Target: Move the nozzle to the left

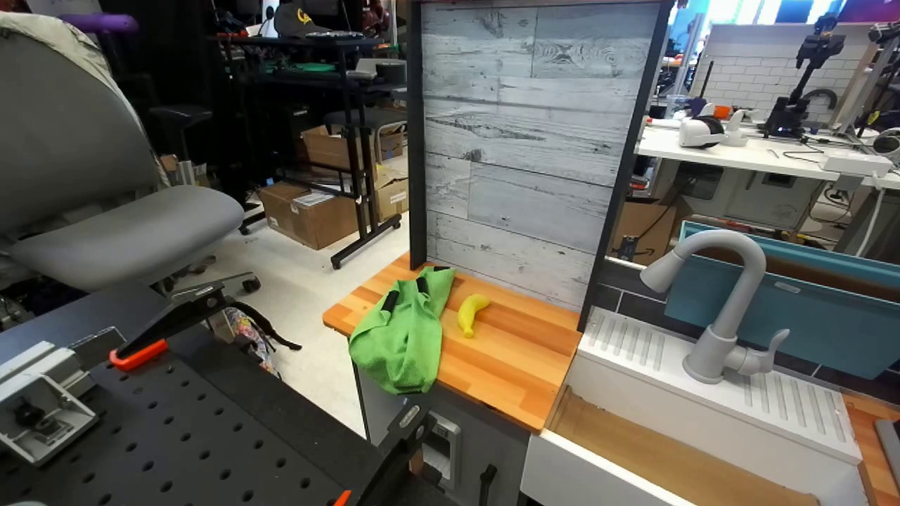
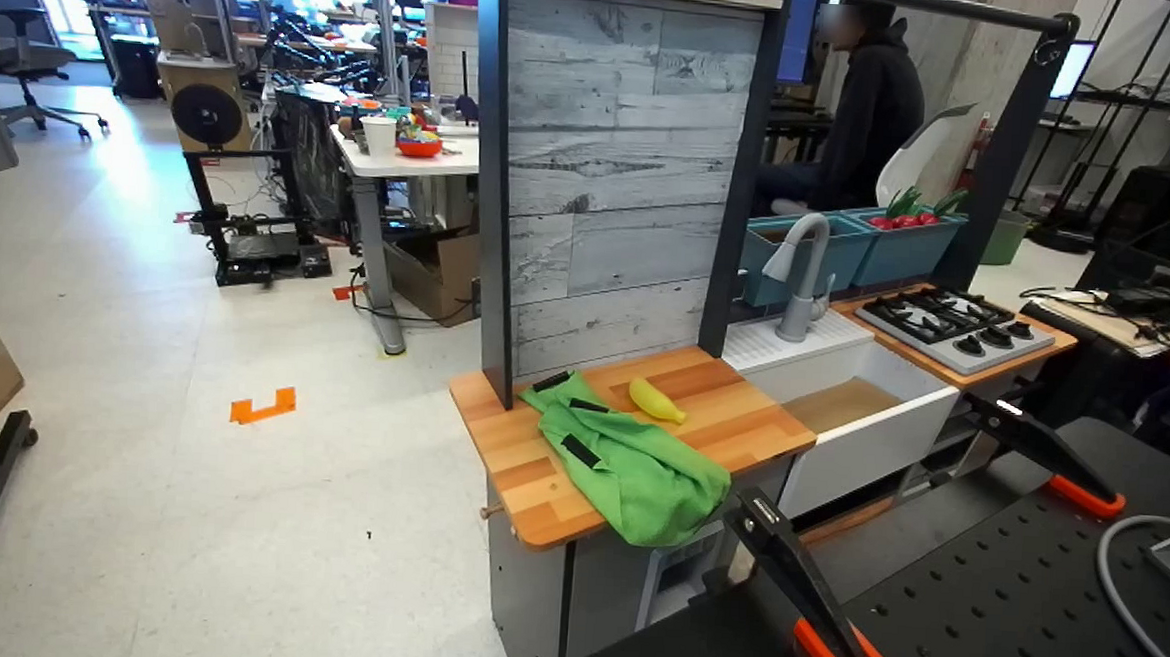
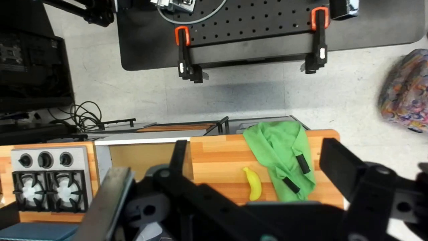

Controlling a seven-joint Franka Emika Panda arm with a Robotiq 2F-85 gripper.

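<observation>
The nozzle (image 1: 747, 295) is a light grey gooseneck spout standing upright on the back ledge of the white sink (image 1: 633, 422). Its tip bends over to the left in an exterior view, and a small lever sits at its base. The nozzle also shows in an exterior view (image 2: 810, 270), again with its tip to the left. In the wrist view it is mostly or wholly hidden behind the gripper's linkage. My gripper (image 3: 254, 147) is open, with its black fingers wide apart and nothing between them. It is high above the counter and shows in neither exterior view.
A yellow banana (image 3: 253, 184) and a green cloth (image 3: 281, 157) lie on the wooden counter (image 3: 217, 154). A grey plank panel (image 1: 520, 154) rises behind the counter. A teal bin (image 1: 808, 316) stands behind the nozzle. A stove top (image 2: 956, 328) lies beyond the sink.
</observation>
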